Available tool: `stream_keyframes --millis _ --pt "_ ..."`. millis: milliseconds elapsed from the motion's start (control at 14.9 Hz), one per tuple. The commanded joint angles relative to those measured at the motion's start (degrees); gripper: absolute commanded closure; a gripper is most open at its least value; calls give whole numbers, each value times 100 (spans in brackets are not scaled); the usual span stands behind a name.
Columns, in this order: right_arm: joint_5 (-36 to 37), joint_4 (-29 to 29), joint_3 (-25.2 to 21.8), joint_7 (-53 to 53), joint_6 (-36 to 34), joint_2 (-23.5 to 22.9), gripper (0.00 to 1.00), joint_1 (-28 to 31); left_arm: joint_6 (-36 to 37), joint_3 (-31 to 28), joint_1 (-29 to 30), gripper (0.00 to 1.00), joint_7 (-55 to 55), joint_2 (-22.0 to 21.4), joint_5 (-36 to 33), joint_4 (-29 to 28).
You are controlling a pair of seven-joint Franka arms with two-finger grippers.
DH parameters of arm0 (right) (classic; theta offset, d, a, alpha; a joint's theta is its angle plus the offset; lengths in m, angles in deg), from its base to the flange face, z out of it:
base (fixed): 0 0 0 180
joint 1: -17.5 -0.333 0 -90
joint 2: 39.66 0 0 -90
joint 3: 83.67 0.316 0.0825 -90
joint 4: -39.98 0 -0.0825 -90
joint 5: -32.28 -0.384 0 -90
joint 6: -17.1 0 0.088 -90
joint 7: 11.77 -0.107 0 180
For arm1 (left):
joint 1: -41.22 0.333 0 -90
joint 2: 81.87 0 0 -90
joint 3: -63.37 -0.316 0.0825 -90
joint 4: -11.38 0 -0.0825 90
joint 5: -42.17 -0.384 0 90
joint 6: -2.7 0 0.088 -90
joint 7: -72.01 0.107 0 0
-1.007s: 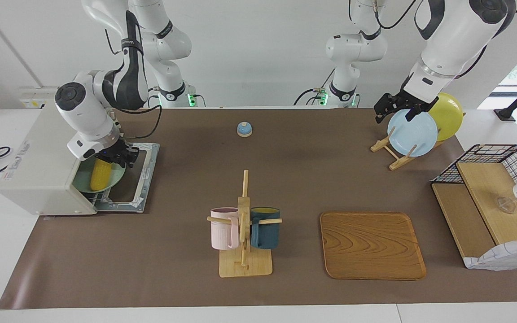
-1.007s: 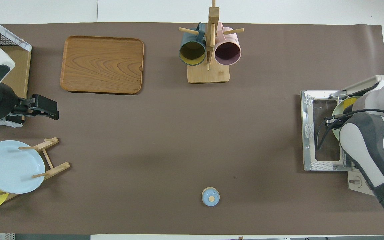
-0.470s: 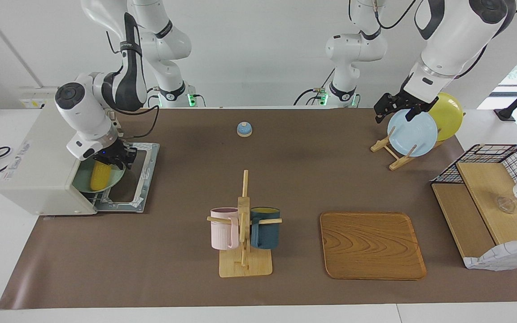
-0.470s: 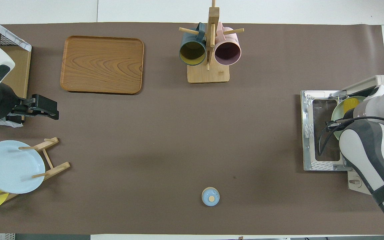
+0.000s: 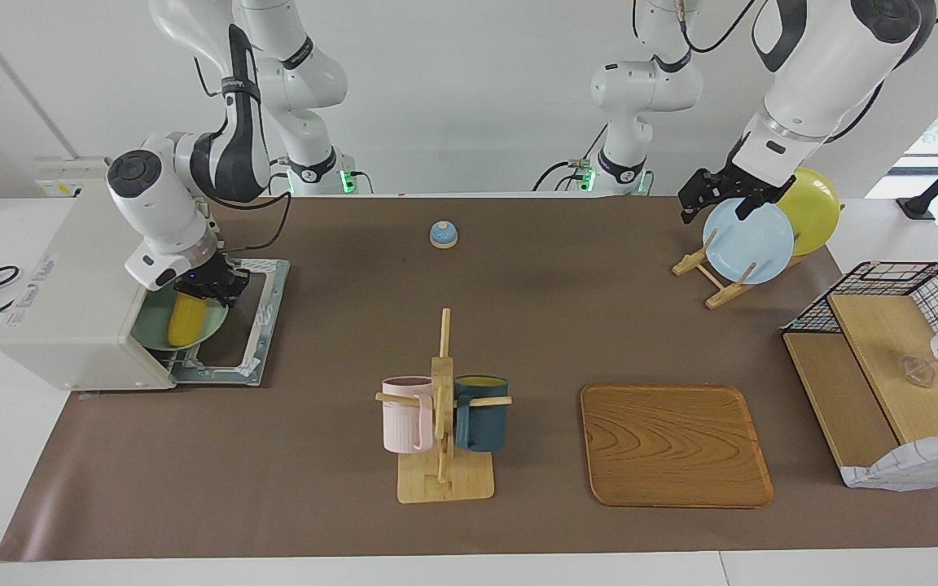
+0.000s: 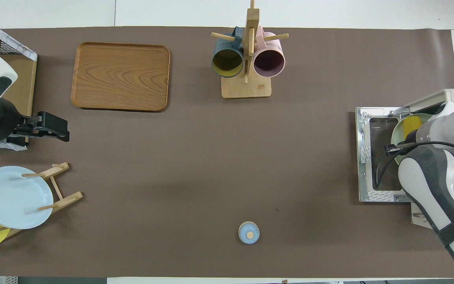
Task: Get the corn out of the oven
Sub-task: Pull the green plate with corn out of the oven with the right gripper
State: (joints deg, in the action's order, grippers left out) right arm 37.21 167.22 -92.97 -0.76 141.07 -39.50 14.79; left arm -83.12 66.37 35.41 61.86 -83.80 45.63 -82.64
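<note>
I hold the right gripper at the upper end of the corn, which lies on a pale green plate in the oven mouth; whether its fingers have closed, I cannot tell. The corn looks rigid, light, ridged: grip the plate's rim. Open door leaves room above. Left gripper waits over the plate rack.
</note>
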Motion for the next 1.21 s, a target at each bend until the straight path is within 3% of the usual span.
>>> stream_keyframes --millis 0,134,336,537,739,873,1141 --pt "385 39 43 85 -4 46 100 -149 100 26 37 0 22 -35 -91 59" --pt "377 -390 52 -237 -353 -77 100 -841 100 34 37 0 22 -35 -91 59" --pt "421 -1032 52 -1617 -812 -322 100 -2134 100 25 37 0 22 -27 -91 59" --pt "281 -2462 69 -2836 -1750 -1173 100 -2970 100 26 37 0 22 -27 -91 59" --pt "-53 -4202 305 -4453 -2324 -2586 100 -3690 92 34 37 0 22 -27 -91 59" --pt "-176 -4365 446 -5455 -1819 -3038 100 -3903 100 25 37 0 22 -27 -91 59" --pt "-317 -4023 676 -5978 -1149 -3171 100 -4105 100 34 37 0 22 -35 -91 59"
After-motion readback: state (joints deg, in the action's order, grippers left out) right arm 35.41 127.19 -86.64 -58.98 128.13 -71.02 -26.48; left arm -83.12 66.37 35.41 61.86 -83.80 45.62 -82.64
